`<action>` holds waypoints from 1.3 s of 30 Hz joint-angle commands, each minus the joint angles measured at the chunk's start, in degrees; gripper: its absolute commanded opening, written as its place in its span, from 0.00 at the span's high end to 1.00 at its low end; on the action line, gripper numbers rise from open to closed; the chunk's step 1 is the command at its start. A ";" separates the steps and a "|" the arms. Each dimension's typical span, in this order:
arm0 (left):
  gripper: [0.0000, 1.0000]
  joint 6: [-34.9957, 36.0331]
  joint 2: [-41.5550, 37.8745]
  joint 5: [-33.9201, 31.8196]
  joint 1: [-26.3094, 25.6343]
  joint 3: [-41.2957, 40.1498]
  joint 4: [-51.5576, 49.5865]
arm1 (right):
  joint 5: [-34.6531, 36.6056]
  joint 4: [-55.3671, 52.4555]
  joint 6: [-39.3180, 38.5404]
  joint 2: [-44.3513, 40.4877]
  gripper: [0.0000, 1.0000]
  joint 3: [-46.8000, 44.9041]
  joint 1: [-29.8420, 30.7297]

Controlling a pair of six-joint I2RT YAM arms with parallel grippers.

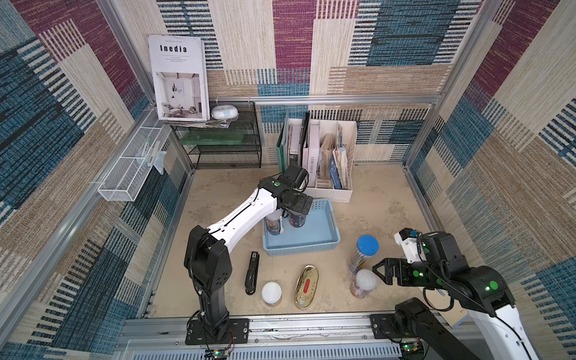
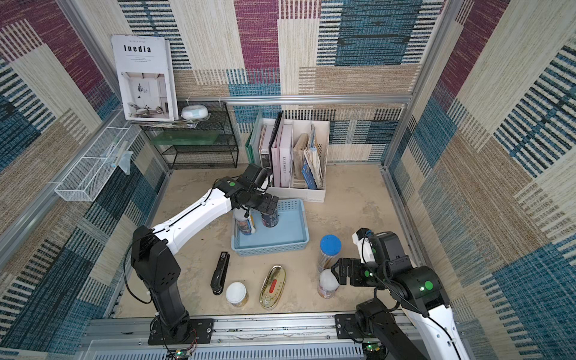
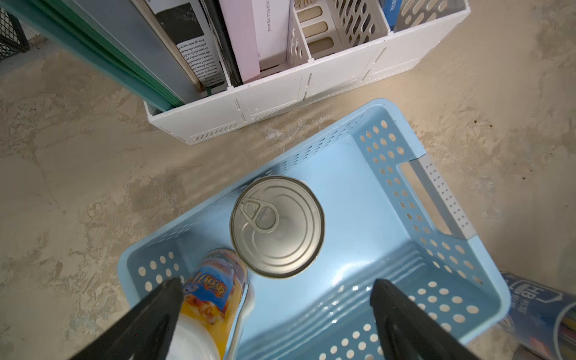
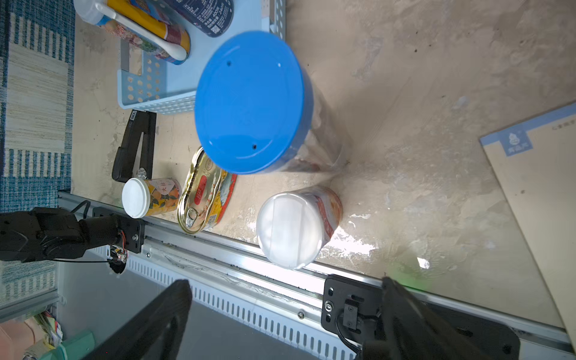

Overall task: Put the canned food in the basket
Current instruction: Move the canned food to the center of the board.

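Note:
The light blue basket [image 1: 300, 247] [image 3: 436, 193] holds a pull-tab metal can [image 3: 277, 226] [image 1: 297, 219] and a white-lidded jar [image 3: 212, 299] [image 1: 274, 225], both upright. My left gripper [image 3: 274, 286] [image 1: 296, 204] hovers open just above them, holding nothing; the jar stands close beside one finger. Near the table's front edge are a white-lidded can [image 1: 271, 293], a flat oval gold tin [image 1: 307, 286] and a white-lidded jar [image 1: 364, 282] [image 4: 291, 227]. Just right of that jar my right gripper [image 1: 378, 271] [image 4: 283, 286] is open and empty.
A tall clear tube with a blue lid [image 1: 364, 252] stands right behind the front-right jar. A black stapler [image 1: 252, 272] lies left of the front can. At the back are a white file organizer [image 1: 327, 156] and a black mesh rack [image 1: 224, 140]. A white wire basket [image 1: 131, 168] hangs on the left wall.

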 commanded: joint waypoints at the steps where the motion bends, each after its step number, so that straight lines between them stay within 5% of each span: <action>1: 0.01 0.00 -0.56 -0.79 0.02 -0.27 -0.05 | -2.74 0.72 1.41 -0.74 0.01 -2.81 0.01; 16: 0.00 0.12 -0.21 -2.02 0.20 -0.20 -0.14 | -0.43 3.92 0.49 3.26 0.01 -5.66 1.94; 39: 0.01 0.55 0.62 -1.49 0.81 0.53 -1.20 | 8.32 9.69 6.66 15.49 0.01 -9.44 17.46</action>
